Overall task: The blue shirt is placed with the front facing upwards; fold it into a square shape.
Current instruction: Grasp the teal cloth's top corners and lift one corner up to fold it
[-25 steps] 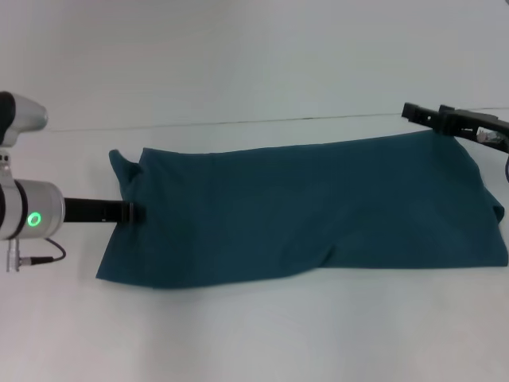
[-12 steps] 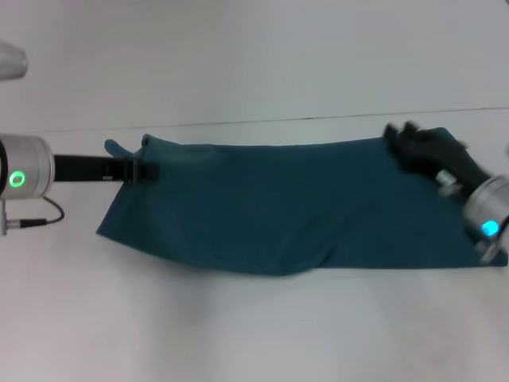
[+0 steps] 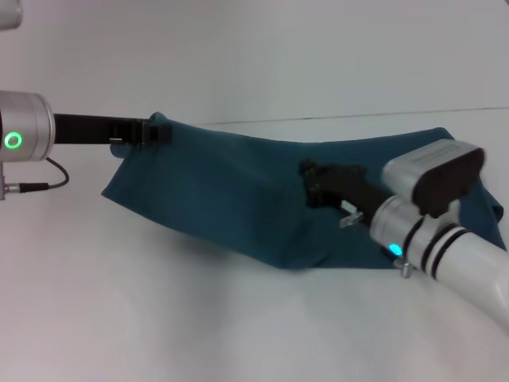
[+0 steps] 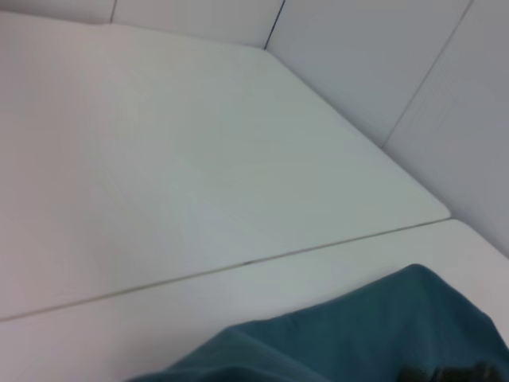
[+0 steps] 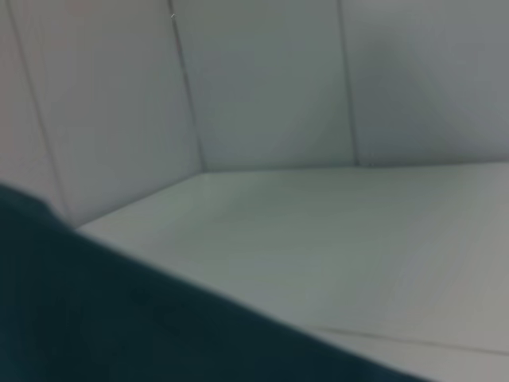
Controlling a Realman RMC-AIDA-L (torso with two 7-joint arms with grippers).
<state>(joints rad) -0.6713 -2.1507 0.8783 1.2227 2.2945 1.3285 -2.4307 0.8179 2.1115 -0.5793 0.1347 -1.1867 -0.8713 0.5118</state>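
Note:
The blue shirt [image 3: 223, 191] lies across the white table [image 3: 238, 334] as a long teal band, plain side up, with no print showing. My left gripper [image 3: 153, 131] is shut on its far left corner and holds that corner up off the table. My right gripper [image 3: 314, 183] is over the middle of the shirt, open and holding no cloth. The shirt's cloth shows along the edge of the left wrist view [image 4: 382, 334] and in the right wrist view [image 5: 119, 318].
A thin seam [image 3: 358, 116] runs across the table behind the shirt. White wall panels [image 5: 262, 79] stand beyond the table. My right forearm [image 3: 445, 239] crosses the shirt's right end.
My left gripper has lifted the shirt's left corner up and back. My right gripper has swung from the far right corner toward the middle, leaving the cloth's right end where it lay.

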